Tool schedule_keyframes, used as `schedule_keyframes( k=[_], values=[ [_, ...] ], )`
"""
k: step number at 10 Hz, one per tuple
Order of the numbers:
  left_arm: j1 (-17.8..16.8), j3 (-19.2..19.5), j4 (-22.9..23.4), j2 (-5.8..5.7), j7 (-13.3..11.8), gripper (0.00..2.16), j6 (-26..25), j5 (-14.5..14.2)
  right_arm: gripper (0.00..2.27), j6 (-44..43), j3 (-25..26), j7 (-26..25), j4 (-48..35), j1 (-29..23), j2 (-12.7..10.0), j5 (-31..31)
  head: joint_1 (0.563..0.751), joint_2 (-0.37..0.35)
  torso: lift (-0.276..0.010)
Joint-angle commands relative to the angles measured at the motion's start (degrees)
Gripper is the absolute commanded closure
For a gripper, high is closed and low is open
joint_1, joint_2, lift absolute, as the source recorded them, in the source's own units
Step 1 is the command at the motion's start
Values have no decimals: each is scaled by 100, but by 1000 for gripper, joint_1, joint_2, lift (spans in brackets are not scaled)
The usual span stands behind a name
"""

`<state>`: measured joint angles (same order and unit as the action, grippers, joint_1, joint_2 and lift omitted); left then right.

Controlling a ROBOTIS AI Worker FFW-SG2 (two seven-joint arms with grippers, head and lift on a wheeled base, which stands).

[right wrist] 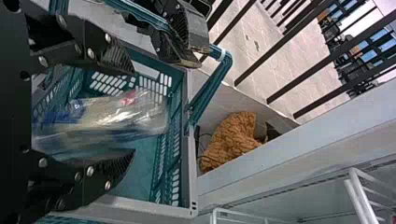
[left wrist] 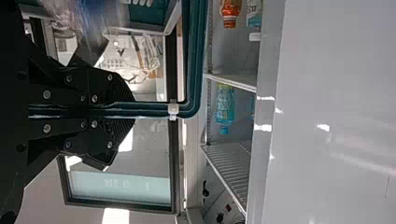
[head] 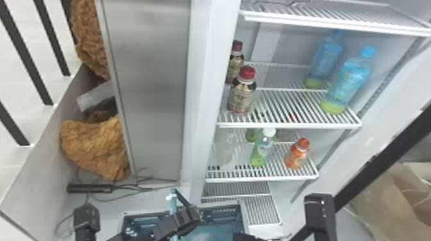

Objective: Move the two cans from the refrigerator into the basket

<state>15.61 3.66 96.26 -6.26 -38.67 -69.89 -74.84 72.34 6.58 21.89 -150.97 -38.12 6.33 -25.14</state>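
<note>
Head view: refrigerator (head: 205, 96) 2 o'clock, bottles (head: 242, 96) on shelves, can't identify cans; basket (head: 245, 221) 7 o'clock. Right gripper (right wrist: 134, 112) spread around clear package (right wrist: 93, 116); left gripper (left wrist: 133, 110) clamped on handle (left wrist: 196, 51). Let package settle, then lift fingers snag-free.

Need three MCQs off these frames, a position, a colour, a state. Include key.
1. Head view: where is the orange-capped bottle?
A) Left of the white-capped bottle
B) Right of the white-capped bottle
C) One shelf above the white-capped bottle

2. Cap colour of the front beige-labelled bottle?
A) Red
B) Green
C) Yellow

3. State of the left gripper?
A) Wide open
B) Shut on a bottle
C) Shut on the basket handle

Key:
1-B: same shelf, farther right.
2-A: its cap is plainly red in the head view.
3-C: left wrist view has the handle pinched between its fingers.
</note>
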Motion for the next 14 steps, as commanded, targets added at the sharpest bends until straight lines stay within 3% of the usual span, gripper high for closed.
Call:
schedule_keyframes(
  k=[1,3,6,10,14],
  values=[
    [13,0,0,2,0,1191,0,0,104,-119,73,26,-27,1,0,-11,695,-190,-31],
    [27,11,0,11,0,1191,0,0,136,-990,233,228,170,-98,-9,91,695,-198,-31],
    [84,69,0,29,0,1191,-14,11,153,-3254,496,667,1013,-421,-9,183,695,-233,-31],
    [98,80,0,46,0,1191,-70,34,168,-5336,907,729,1295,-1194,-44,171,695,-324,-31],
    [112,91,0,64,0,1191,-84,34,160,-6883,1638,729,1942,-1560,-493,343,695,-350,-31]
  ],
)
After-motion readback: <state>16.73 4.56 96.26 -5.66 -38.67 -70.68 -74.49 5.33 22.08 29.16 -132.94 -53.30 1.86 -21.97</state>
